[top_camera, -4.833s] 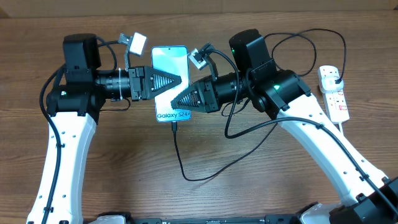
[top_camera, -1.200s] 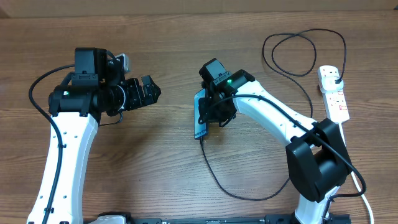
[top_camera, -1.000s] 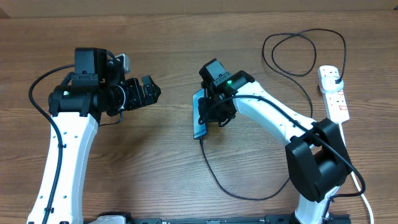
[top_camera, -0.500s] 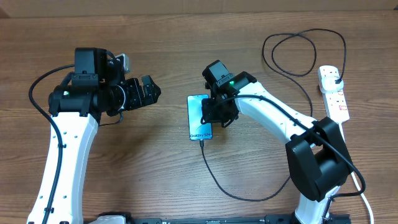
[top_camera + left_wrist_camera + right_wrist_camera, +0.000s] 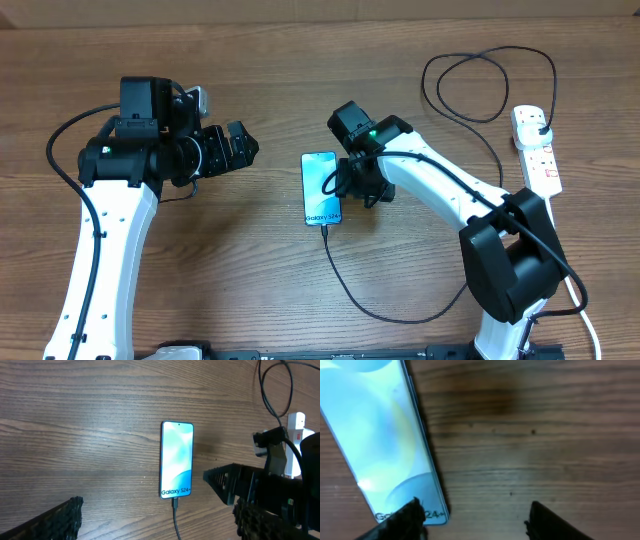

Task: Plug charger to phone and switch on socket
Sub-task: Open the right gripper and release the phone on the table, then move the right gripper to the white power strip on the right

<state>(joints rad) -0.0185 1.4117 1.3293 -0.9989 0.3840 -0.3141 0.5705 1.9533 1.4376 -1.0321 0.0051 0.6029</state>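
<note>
Where the phone sits: phone (image 5: 321, 188) lies flat on the table (image 5: 300, 60), screen up and lit, mid-table between both arms, "Galaxy" end toward the robot
charger: charger (image 5: 176, 519) tip is in the phone's near end; thin black cable runs toward the robot, curves right, passes under the right arm, loops at the far right
plug end: white plug sits in the far end of the socket
socket: socket (image 5: 537, 150) lies at the right table edge, well apart from the phone; red switch marks visible, on or off cannot tell
right gripper: right gripper (image 5: 362, 188) is low over the table just beside the phone's right edge, pointing down
right gripper state: fingers spread, phone's corner and bare wood between them in the wrist view, holding nothing
right finger contact: left fingertip (image 5: 407, 519) overlaps the phone's "Galaxy" corner in the wrist view; touching or just above, cannot tell
left gripper: left gripper (image 5: 243, 148) is left of the phone, well apart, aimed toward it
left gripper state: fingers spread wide, empty, its two tips at the bottom corners of its own wrist view
left wrist view: phone centred, cable leaving its near end, right gripper and socket at the right side
</note>
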